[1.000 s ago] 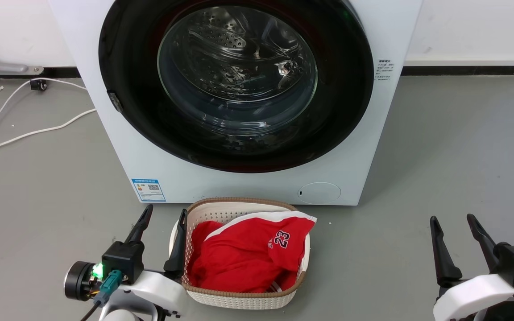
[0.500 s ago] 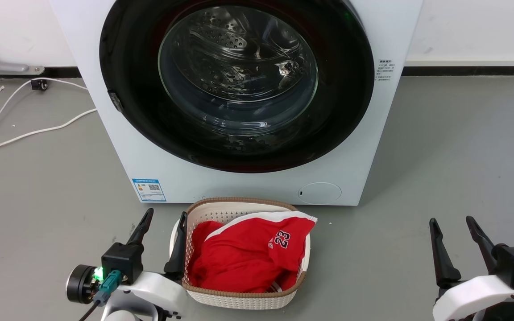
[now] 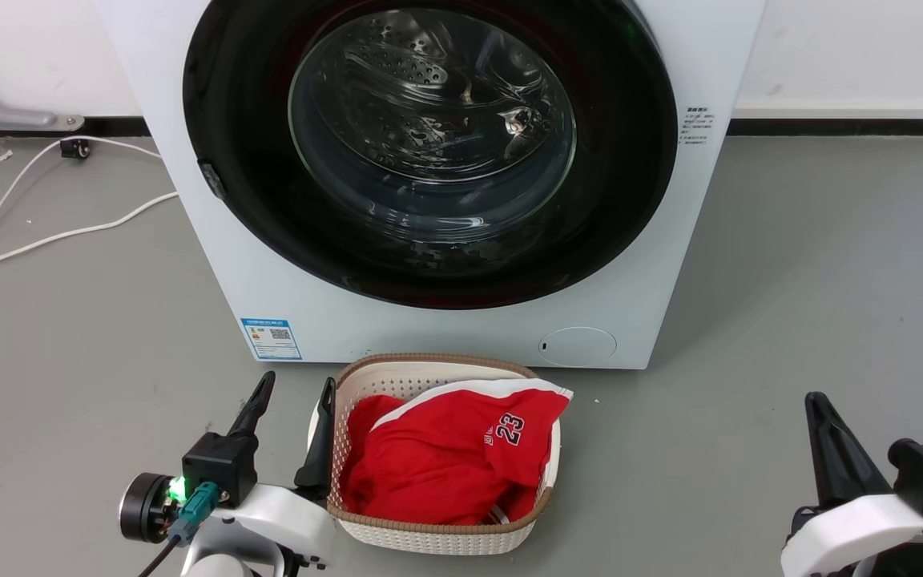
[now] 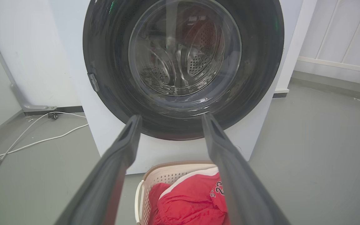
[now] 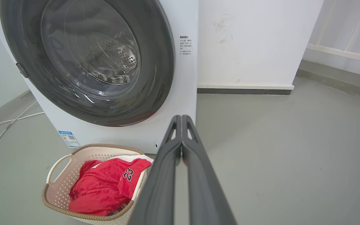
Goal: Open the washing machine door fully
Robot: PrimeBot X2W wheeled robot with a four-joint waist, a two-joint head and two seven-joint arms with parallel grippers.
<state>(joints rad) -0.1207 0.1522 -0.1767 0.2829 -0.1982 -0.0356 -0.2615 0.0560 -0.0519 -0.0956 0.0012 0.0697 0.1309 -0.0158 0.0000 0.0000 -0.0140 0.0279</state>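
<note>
Washing machine door (image 3: pixel 429 152) is seen shut, flush in the white machine front (image 3: pixel 461 336), ahead of and above both sets of jaws. No long axis to be matched: the door is round and face-on to the fingers.

A small grey tab (image 3: pixel 209 178) is noted on the door rim, up and to the left of the left gripper (image 3: pixel 299 381). It is judged the likely pull point, not confirmed. The left gripper is judged the nearer arm for it: in its wrist view the door sits centred beyond the fingertips, with the tab off to the upper left.

Left jaws are spread wide, nothing held. 1 finger runs beside the basket (image 3: pixel 429 535); contact cannot be told.

Right gripper (image 3: pixel 814 398) is pressed fully together and empty, with the door up and to its left. Opening is not yet started.
</note>
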